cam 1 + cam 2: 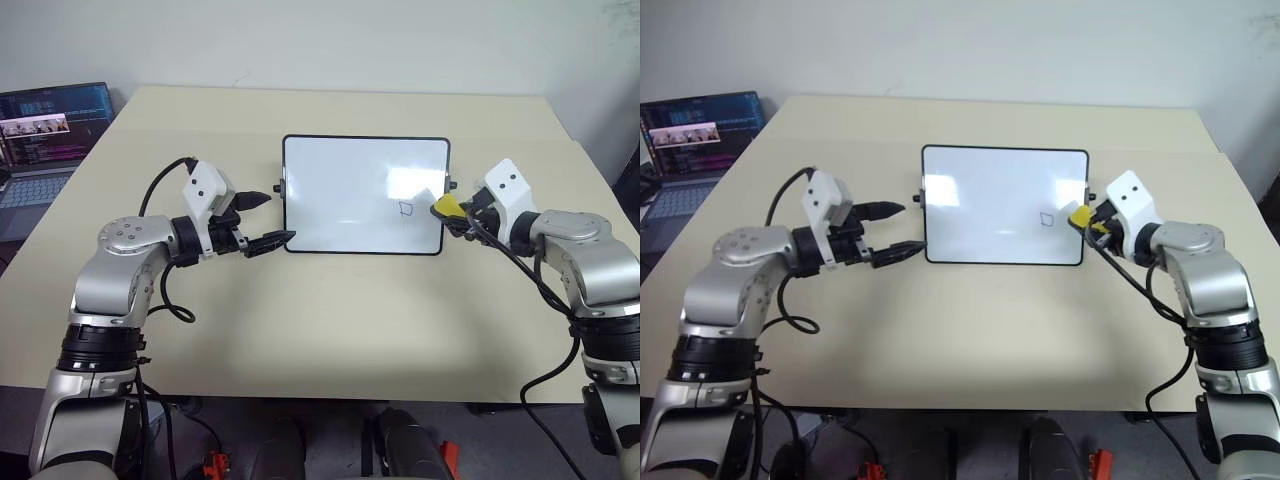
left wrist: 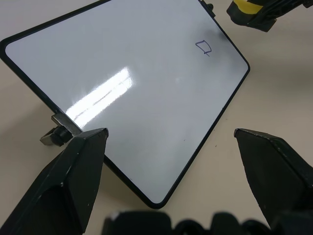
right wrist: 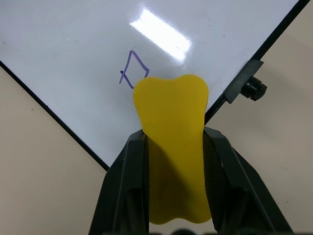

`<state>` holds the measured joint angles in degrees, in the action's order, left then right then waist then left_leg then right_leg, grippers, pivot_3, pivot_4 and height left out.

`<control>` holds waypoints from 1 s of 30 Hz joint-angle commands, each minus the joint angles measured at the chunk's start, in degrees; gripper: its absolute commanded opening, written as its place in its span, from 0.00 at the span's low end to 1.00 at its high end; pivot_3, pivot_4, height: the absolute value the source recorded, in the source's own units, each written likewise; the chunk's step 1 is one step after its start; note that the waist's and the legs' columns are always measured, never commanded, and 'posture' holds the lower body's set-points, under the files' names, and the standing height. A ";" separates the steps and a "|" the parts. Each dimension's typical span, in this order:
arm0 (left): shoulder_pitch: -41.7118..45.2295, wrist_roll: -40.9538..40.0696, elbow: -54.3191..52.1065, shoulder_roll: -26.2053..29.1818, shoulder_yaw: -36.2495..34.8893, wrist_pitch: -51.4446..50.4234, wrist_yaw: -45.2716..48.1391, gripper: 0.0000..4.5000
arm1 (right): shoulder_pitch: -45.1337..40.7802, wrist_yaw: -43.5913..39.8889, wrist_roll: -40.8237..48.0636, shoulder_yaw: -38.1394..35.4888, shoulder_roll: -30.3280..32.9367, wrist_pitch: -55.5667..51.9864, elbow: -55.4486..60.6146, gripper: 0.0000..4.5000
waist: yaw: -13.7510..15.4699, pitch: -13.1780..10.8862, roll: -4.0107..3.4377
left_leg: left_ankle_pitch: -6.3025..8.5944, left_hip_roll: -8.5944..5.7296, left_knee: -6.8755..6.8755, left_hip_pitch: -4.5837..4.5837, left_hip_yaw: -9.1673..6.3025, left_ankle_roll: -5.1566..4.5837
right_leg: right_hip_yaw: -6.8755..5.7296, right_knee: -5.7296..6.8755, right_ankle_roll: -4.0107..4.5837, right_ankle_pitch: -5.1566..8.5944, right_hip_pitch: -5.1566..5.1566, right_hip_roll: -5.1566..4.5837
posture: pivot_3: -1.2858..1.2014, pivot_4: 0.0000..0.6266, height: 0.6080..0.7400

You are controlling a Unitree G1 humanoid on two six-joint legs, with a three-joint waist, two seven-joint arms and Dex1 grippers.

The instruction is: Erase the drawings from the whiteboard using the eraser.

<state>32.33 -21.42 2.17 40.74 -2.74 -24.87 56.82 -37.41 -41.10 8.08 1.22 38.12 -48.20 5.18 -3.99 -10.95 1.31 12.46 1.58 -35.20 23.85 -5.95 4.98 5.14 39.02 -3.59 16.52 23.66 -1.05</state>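
Note:
The whiteboard [image 1: 340, 180] lies flat in the middle of the table, black-framed with small side knobs. One drawing, a small blue square [image 1: 406, 209], sits near its right edge. My right gripper [image 1: 452, 212] is shut on the yellow eraser [image 3: 172, 147], which hovers over the board's right edge beside the square [image 3: 133, 70]. I cannot tell if the eraser touches the board. My left gripper [image 1: 270, 220] stands open at the board's left edge, near its front-left corner, with nothing between its fingers.
An open laptop [image 1: 45, 140] stands at the table's far left corner. The beige table [image 1: 330, 320] stretches wide in front of the board and behind it. Black cables hang from both forearms.

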 commanded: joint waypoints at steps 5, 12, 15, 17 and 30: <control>1.47 -0.27 -1.43 -0.49 -0.24 0.56 0.04 1.00 | -9.55 4.15 -3.50 4.30 -4.91 6.04 -7.72 0.24 | -0.80 0.00 0.00 | 0.00 0.00 -0.02 -0.11 -0.02 0.00 | -0.02 0.03 0.00 0.00 -0.10 0.00 | 0.52 0.24 1.00; 1.48 -0.04 -1.48 -0.73 0.16 0.45 0.20 1.00 | -15.50 5.99 -8.21 9.53 -9.94 14.64 -19.83 0.24 | -0.91 0.00 0.00 | 0.00 0.00 -0.03 -0.10 -0.04 0.00 | -0.04 0.01 0.00 0.00 -0.11 0.00 | 0.52 0.24 1.00; 1.65 -0.07 -1.55 -0.71 0.11 0.37 0.16 1.00 | -17.47 6.30 -9.80 10.55 -11.54 18.49 -25.43 0.24 | -1.01 0.00 0.00 | 0.00 0.00 -0.03 -0.10 -0.05 0.01 | -0.05 0.02 0.01 -0.01 -0.11 0.00 | 0.52 0.24 1.00; 1.47 -0.12 -1.74 -0.60 0.10 0.31 0.17 1.00 | -18.77 6.58 -10.66 10.78 -12.35 20.57 -28.80 0.24 | -1.07 0.01 0.00 | -0.01 0.00 -0.06 -0.11 -0.05 0.01 | -0.04 0.05 0.01 -0.01 -0.12 0.00 | 0.52 0.24 1.00; 0.01 -0.55 -3.36 -0.17 -0.77 -0.46 -0.42 1.00 | -18.08 2.27 -19.77 19.03 -11.57 25.71 -37.42 0.24 | -1.05 0.04 0.05 | 0.02 0.00 -0.60 -1.23 -0.07 -0.02 | 0.01 0.03 -0.14 -0.07 -1.51 0.04 | 0.52 0.24 1.00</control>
<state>31.81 -21.37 0.66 39.98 -2.02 -25.69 56.79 -58.16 -36.46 -10.08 17.96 25.91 -21.54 -32.08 -5.04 -10.91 1.36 12.48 1.58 -35.80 22.61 -6.02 4.96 5.16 39.05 -3.79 16.46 22.13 -1.00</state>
